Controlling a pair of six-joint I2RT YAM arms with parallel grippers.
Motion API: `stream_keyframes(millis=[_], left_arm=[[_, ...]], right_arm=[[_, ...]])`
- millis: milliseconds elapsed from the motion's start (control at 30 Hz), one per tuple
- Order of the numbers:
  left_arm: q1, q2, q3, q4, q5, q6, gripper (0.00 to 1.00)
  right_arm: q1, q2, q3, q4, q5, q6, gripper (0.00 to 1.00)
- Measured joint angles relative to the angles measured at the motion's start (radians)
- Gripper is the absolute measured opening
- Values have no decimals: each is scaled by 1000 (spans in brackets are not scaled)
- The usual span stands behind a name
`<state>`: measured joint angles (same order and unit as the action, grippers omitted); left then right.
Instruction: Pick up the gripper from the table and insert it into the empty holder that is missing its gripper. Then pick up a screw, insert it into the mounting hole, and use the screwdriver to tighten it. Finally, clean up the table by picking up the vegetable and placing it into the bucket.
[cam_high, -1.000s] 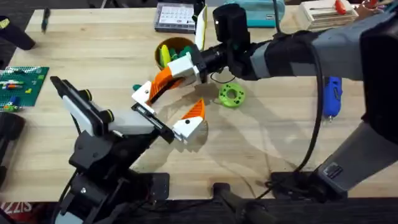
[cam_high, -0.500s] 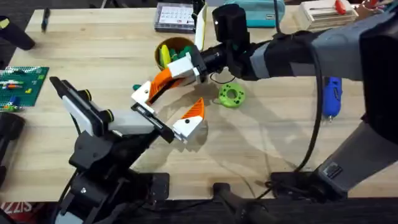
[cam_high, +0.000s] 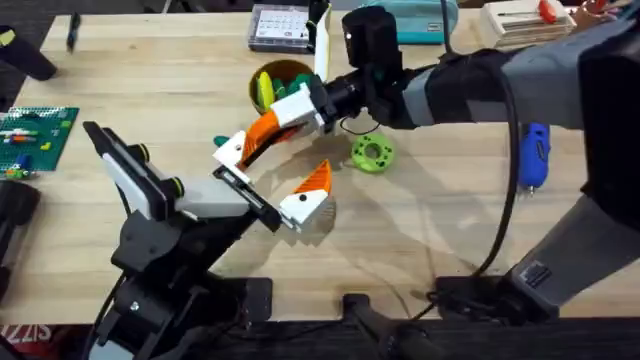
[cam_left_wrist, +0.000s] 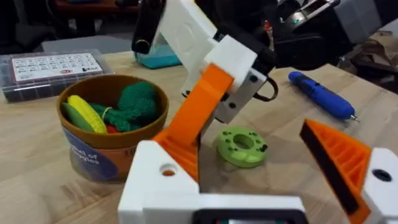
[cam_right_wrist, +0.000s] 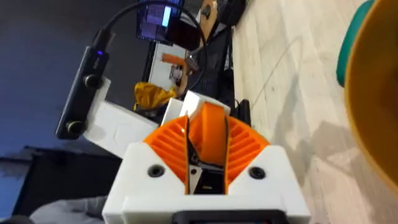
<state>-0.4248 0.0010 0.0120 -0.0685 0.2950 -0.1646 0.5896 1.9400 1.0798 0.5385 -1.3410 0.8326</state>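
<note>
Wooden tabletop, frame centre: right gripper (cam_high: 285, 118) clamps the orange-tipped gripper (cam_high: 250, 138) at the holder (cam_high: 215, 195); a skewed approach could jam it; left fingers' state unclear.

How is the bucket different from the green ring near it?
The bucket is a tall tan cup; the green ring is a flat disc. The bucket holds toy vegetables; the green ring holds just a small black screw and has small holes around a large one. Both are round and sit on the wooden table.
</note>
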Motion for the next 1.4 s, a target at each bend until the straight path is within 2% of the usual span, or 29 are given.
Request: stream_keyframes(millis=[100, 167, 333, 433, 533, 567, 600, 833, 1233, 1400], left_arm=[[0, 0, 0, 0, 4, 0, 986], [-1, 0, 0, 0, 8, 0, 988], [-3, 0, 0, 0, 25, -1, 988], [-3, 0, 0, 0, 27, -1, 988], [-3, 0, 0, 0, 27, -1, 988], [-3, 0, 0, 0, 27, 0, 988], [-3, 0, 0, 0, 27, -1, 988], [-3, 0, 0, 0, 27, -1, 986], [-3, 0, 0, 0, 28, -1, 986], [-3, 0, 0, 0, 30, -1, 986]], right_arm=[[-1, 0, 0, 0, -10, -3, 291], [-2, 0, 0, 0, -18, -3, 347], [-2, 0, 0, 1, -50, -4, 611], [-2, 0, 0, -6, -59, -5, 662], [-2, 0, 0, -8, -63, -3, 822], [-2, 0, 0, -7, -65, -3, 919], [-2, 0, 0, -8, -66, -3, 971], [-6, 0, 0, -7, -62, -3, 993], [-60, -3, 0, -7, 32, -2, 993], [-90, -67, 0, -14, 68, 1, 994]])
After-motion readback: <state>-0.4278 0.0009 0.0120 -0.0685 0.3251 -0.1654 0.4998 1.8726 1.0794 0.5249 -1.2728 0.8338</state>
